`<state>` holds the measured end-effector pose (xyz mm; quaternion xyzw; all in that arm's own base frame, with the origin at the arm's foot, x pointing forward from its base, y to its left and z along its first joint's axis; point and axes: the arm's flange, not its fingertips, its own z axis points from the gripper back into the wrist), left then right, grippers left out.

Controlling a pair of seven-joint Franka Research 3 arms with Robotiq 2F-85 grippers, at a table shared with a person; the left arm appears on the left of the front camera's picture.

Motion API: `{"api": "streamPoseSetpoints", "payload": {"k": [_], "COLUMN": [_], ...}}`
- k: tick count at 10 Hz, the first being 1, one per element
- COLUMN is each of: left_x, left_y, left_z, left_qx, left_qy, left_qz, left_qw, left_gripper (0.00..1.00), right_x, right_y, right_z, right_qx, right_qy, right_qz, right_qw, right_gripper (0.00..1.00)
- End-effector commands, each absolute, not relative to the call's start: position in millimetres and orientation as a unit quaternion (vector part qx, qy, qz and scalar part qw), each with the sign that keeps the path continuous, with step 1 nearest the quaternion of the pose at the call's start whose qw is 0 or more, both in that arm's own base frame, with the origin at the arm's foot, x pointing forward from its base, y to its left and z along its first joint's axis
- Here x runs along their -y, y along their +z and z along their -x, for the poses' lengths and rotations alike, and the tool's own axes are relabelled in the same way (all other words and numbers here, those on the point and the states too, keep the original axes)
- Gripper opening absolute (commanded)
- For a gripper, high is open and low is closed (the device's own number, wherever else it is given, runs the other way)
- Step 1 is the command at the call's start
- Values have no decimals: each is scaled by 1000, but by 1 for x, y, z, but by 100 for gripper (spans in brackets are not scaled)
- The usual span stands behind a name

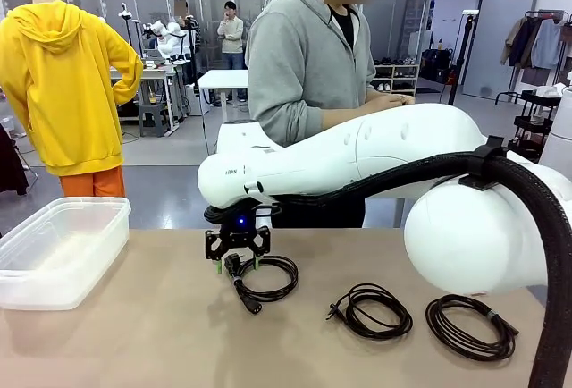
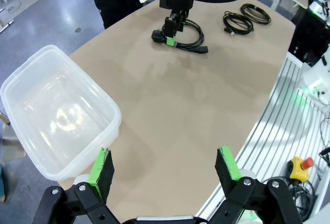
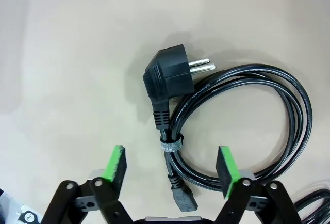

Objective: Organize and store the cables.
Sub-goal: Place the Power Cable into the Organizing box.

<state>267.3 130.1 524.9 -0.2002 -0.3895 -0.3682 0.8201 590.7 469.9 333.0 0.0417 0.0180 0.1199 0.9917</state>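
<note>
Three black coiled cables lie on the tan table. The left cable [image 1: 288, 285] sits directly under my right gripper [image 1: 237, 265], which hangs open just above it. In the right wrist view the right gripper [image 3: 171, 164] straddles this cable [image 3: 181, 111] near its grey strap [image 3: 171, 145], with its green pads apart from the cord on both sides. The angled plug [image 3: 167, 74] points to the right in that view. Two more cables [image 1: 371, 309] [image 1: 469, 325] lie to the right. My left gripper [image 2: 164, 167] stands open and holds nothing, above the table beside the bin.
A clear plastic bin [image 1: 63, 245] [image 2: 56, 115] stands at the table's left side. A person in a grey hoodie [image 1: 304, 57] stands at the far edge with hands together. The right arm's body [image 1: 483, 227] and black hose cover the table's right side.
</note>
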Motion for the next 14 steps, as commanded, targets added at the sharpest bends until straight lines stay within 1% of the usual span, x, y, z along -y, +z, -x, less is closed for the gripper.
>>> {"api": "streamPoseSetpoints", "payload": {"k": [1,2,3,4,5,7,9,11,13,14], "left_x": [-131,-131,-131,-131,-131,-131,-131,-131,-131,-131], "left_y": [526,526,526,526,526,526,526,526,526,526], "left_z": [-267,-267,-267,-267,-267,-267,-267,-267,-267,-267], "left_qx": [393,393,393,393,393,393,393,393,393,393], "left_qy": [-376,-376,-376,-376,-376,-376,-376,-376,-376,-376], "left_qz": [207,207,207,207,207,207,207,207,207,207], "left_qw": [813,813,813,813,813,813,813,813,813,813], "left_gripper": [100,100,100,100,100,100,100,100,100,100], "right_x": [-458,-439,-418,-394,-365,-314,-264,-212,-163,-135], "right_y": [354,371,389,405,417,428,442,456,476,487], "right_z": [-594,-595,-591,-585,-577,-562,-538,-519,-495,-479], "right_qx": [7,23,22,29,42,61,102,139,162,171], "right_qy": [140,130,152,196,215,196,193,170,177,185], "right_qz": [-43,-25,-10,-32,-58,-96,-93,-110,-94,-99], "right_qw": [989,991,988,980,974,974,972,969,966,963], "right_gripper": [100,100,100,100,100,100,100,100,100,100]}}
